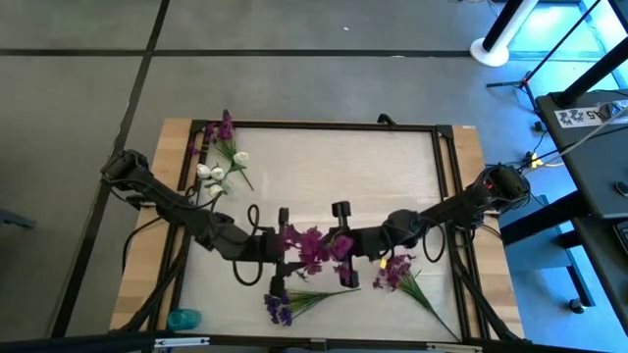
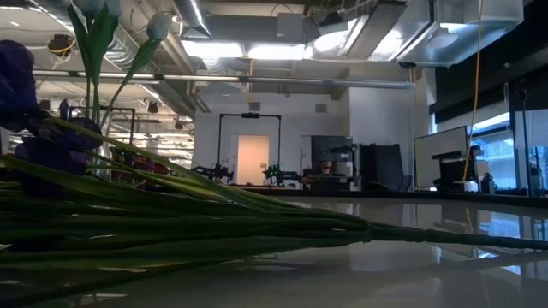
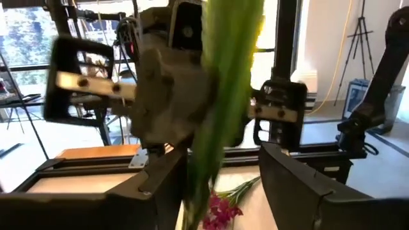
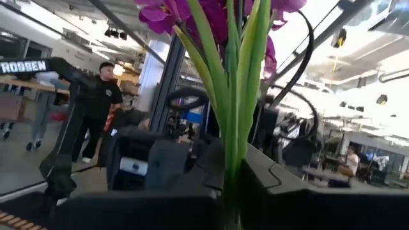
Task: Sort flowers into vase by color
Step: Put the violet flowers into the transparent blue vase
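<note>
A magenta-blossomed flower (image 1: 314, 245) hangs in mid-air over the table's near middle, between my two grippers. My right gripper (image 4: 231, 185), coming from the table's right (image 1: 341, 247), is shut on its green stem. My left gripper (image 3: 223, 185) comes from the left (image 1: 290, 257) and is open, one finger on each side of the same stem (image 3: 217, 121). Purple flowers (image 1: 224, 129) and white-budded ones (image 1: 211, 176) are at the back left. The white buds (image 2: 158, 26) stand upright there. The vase itself is hidden. My right gripper pinches the flower's stem and leaves (image 4: 231, 150) between its two fingers, well below the blossoms (image 4: 192, 13). The fingers come about level from the table's right and lie across the stem. The flower is lifted clear of the table. My left gripper: the stem runs close beside one finger (image 3: 169, 188); whether it touches, I cannot tell.
Another magenta flower (image 1: 394, 271) lies on the table at the near right, its stem (image 1: 432, 304) running toward the near right corner. A blue-purple flower (image 1: 280, 309) lies by the near edge, its stems (image 2: 257, 227) filling the low view. A teal object (image 1: 183, 319) sits at the near left.
</note>
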Controlling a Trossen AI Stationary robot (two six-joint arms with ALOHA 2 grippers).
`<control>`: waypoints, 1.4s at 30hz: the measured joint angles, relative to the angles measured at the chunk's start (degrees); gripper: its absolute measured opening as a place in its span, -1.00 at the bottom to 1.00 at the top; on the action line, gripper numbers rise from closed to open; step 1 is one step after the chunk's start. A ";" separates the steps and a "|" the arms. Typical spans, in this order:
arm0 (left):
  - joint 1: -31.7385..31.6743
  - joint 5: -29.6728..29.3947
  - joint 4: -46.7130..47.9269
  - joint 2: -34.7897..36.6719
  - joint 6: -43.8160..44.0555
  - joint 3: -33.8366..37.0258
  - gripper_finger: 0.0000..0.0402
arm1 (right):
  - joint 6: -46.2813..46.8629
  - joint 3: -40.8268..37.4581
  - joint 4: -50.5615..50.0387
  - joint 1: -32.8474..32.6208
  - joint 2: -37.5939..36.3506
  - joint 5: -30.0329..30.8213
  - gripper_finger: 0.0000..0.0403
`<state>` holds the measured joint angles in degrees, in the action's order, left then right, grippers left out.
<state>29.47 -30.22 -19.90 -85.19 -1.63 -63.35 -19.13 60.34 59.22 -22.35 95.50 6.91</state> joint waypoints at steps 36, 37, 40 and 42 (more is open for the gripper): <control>30.19 10.24 36.40 20.87 16.75 0.02 -0.93 | -1.07 0.09 -4.65 -12.97 -1.59 -2.22 0.63; 32.33 9.92 37.23 21.36 16.46 0.02 -0.93 | -1.92 0.09 -5.47 -13.53 -1.59 -0.11 0.63; 38.07 5.00 38.74 21.67 15.16 0.03 -0.92 | -2.62 0.07 -8.04 -14.54 -1.57 5.50 0.60; 40.97 1.91 39.04 21.67 14.77 1.16 -0.92 | -2.63 0.07 -8.73 -14.56 -1.57 7.14 0.59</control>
<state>70.45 -28.31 19.14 -63.52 13.14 -62.19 -21.77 60.40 50.49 -36.91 93.93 14.05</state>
